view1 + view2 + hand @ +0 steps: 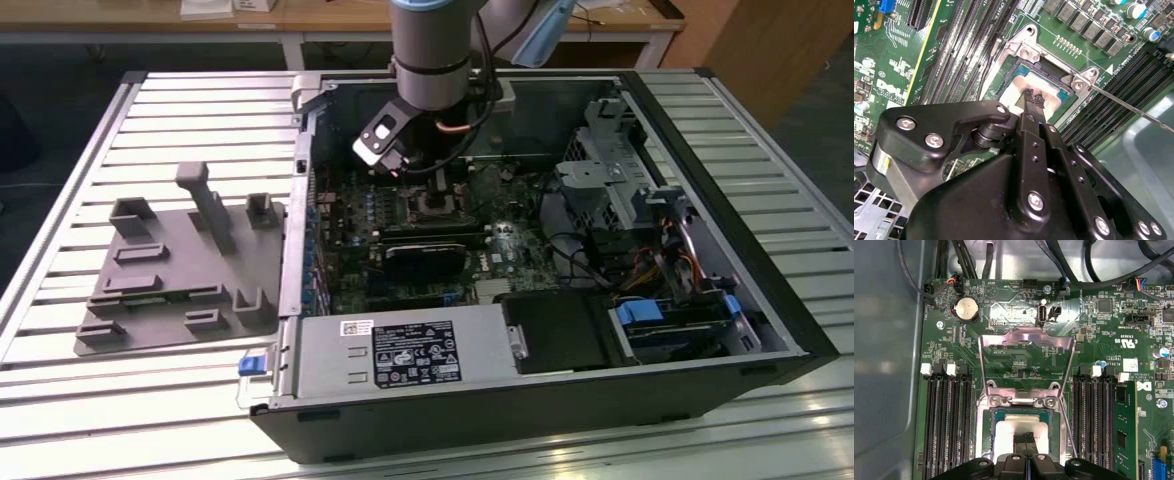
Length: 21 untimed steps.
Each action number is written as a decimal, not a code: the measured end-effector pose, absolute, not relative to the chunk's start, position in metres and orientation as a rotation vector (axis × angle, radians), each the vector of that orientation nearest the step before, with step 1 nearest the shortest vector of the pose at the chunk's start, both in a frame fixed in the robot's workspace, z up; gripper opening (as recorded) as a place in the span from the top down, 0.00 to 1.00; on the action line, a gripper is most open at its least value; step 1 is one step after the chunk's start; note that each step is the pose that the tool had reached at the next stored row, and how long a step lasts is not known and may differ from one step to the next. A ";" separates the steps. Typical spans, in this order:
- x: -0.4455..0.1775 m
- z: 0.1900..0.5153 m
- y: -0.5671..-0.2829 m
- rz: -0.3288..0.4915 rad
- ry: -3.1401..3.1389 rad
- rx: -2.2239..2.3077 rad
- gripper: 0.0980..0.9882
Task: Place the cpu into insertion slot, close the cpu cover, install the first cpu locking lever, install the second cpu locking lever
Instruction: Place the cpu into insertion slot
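The cpu (1006, 437) lies flat in the insertion slot (983, 435), silvery top up; the second wrist view shows the cpu (1014, 94) too. My gripper (1026, 438) hangs right over the chip's middle, shut, fingertips (1029, 97) pressed together with nothing between them, at or just above the metal top. The cpu cover (1026, 336) is swung open, its frame lying back behind the slot. A thin locking lever (1069, 432) stands free beside the slot, also seen as a lever (1134, 107). In the exterior view the gripper (404, 172) reaches into the case above the slot (435, 205).
Memory slots (949, 425) flank the socket on both sides. A black card (427, 262) lies just in front of it. Cables and a drive cage (607, 170) crowd the exterior view's right. A grey fixture (174, 270) sits on the slatted table at its left.
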State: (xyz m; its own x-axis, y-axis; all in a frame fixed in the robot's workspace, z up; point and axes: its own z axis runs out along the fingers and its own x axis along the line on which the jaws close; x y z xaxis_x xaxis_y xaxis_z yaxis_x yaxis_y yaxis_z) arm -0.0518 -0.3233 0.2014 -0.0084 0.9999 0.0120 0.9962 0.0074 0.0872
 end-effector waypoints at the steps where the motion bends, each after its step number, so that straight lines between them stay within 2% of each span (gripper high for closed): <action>1: -0.052 0.202 -0.323 0.109 2.191 2.174 1.00; 9: -0.052 0.209 -0.323 0.101 2.187 2.171 1.00; 21: -0.052 0.236 -0.323 0.104 2.185 2.170 1.00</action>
State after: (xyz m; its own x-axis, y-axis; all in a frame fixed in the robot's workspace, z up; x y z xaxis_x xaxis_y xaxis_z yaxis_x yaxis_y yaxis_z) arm -0.0518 -0.3229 0.2365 -0.0071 1.0000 0.0044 0.9959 0.0066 0.0903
